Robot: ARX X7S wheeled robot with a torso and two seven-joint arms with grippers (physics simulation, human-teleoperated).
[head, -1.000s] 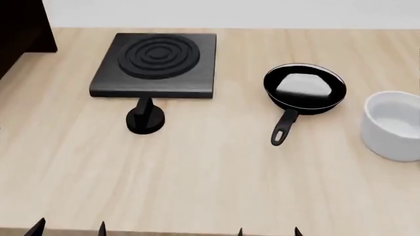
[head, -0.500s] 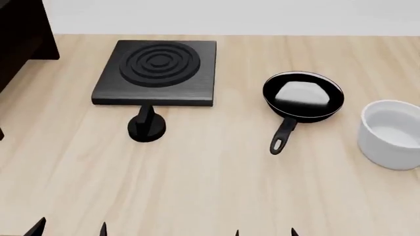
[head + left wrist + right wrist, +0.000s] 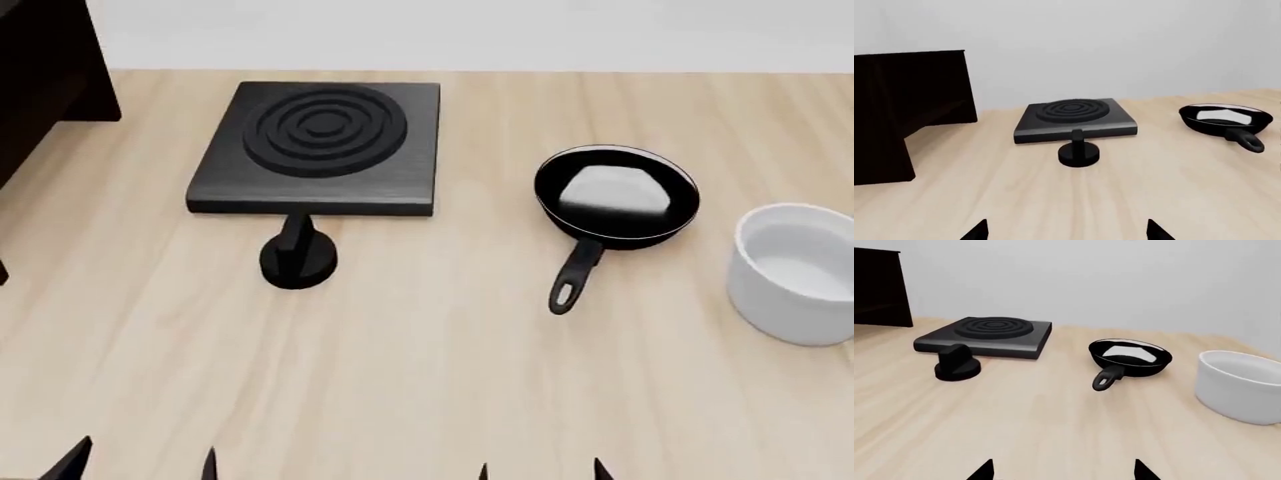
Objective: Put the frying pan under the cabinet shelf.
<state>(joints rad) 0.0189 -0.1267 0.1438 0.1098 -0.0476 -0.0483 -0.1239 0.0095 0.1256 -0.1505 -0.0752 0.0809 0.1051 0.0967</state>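
My pale wooden table [image 3: 400, 380] carries burner plate [image 3: 318, 147], black knob [image 3: 299, 258], frying pan [image 3: 615, 198], white pot [image 3: 795, 272], and cabinet shelf [image 3: 40, 70] upper left.

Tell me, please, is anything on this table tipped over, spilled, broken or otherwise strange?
Nothing stands out. The frying pan, the white pot and the burner plate with its knob all sit upright and apart on the table, with no spill or damage. The dark cabinet stands at the far left.
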